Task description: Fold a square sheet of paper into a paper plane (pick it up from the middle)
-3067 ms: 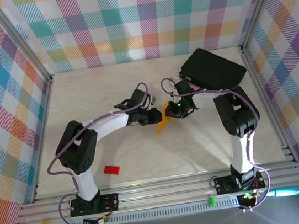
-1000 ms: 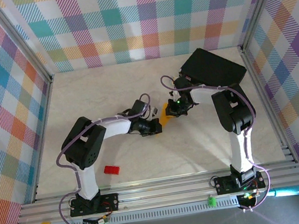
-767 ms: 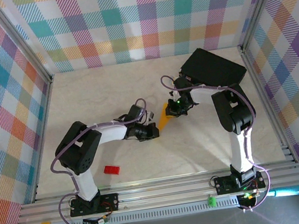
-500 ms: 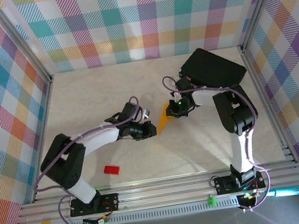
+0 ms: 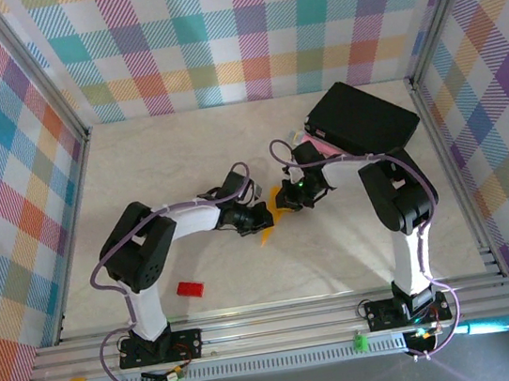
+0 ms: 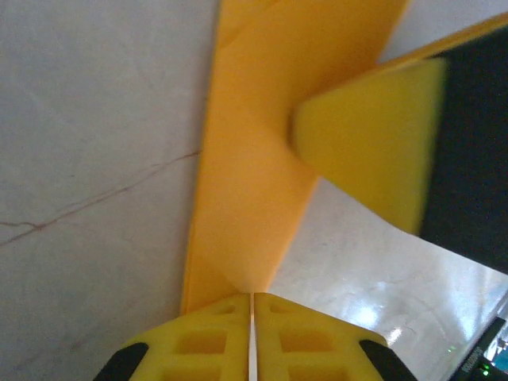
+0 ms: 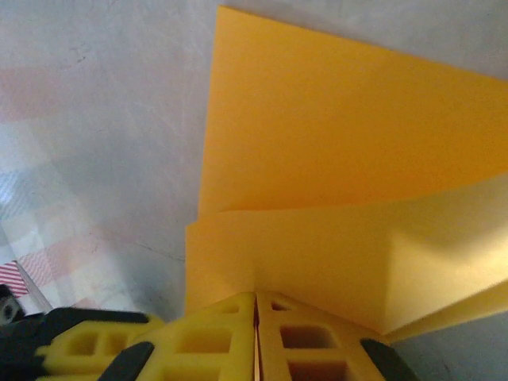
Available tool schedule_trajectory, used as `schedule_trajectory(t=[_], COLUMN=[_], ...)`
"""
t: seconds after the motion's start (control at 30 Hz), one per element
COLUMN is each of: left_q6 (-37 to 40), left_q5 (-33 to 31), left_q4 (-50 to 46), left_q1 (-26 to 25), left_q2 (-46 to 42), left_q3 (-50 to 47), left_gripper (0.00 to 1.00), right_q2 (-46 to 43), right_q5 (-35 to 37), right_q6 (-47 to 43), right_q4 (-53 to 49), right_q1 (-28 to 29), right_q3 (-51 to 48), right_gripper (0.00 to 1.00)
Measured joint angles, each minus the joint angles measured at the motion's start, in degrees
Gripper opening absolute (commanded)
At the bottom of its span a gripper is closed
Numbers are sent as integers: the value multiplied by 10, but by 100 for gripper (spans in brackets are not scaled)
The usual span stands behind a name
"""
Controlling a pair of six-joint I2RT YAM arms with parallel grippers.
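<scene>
The sheet of paper point(image 5: 271, 217), orange-yellow and folded into a narrow layered strip, hangs just above the table's middle, its pointed end point(image 5: 263, 240) towards the near side. My left gripper point(image 5: 260, 216) comes at it from the left; in the left wrist view its yellow fingertips point(image 6: 252, 299) are shut, with the paper point(image 6: 254, 159) running out from between them. My right gripper point(image 5: 286, 197) holds the far-right end; in the right wrist view its pads point(image 7: 255, 297) are shut on the folded layers point(image 7: 317, 230). The right gripper's finger point(image 6: 365, 159) shows in the left wrist view.
A black box point(image 5: 363, 118) lies at the back right, just behind the right arm, with a pink stick point(image 5: 321, 145) at its near edge. A small red block point(image 5: 189, 289) lies near the front left. Metal frame posts and checked walls bound the table.
The left gripper drew back to the left, then came in again and closed on the paper. The paper and the right gripper shifted slightly left, and the paper's tip now points more towards the near side.
</scene>
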Motion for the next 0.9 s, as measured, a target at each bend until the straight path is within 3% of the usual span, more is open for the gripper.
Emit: schedule_trajectory(t=[0.17,0.6,0.9], left_q6=[-2,-4,-4], left_q5=[-4,-9,-10], left_q4=[0,26,29], left_q1=[-2,-2,-2], left_q2=[4,1,-1], left_q3=[7,-15,-17], left_gripper=[0,0,0], right_q2=[0,-1,12], right_q5=[2,-7,9], right_q6=[0,24,33], right_q4=[8,100,108], right_q1=[0,-47,-85], right_q3=[-4,-36,-17], right_gripper=[8,9,9])
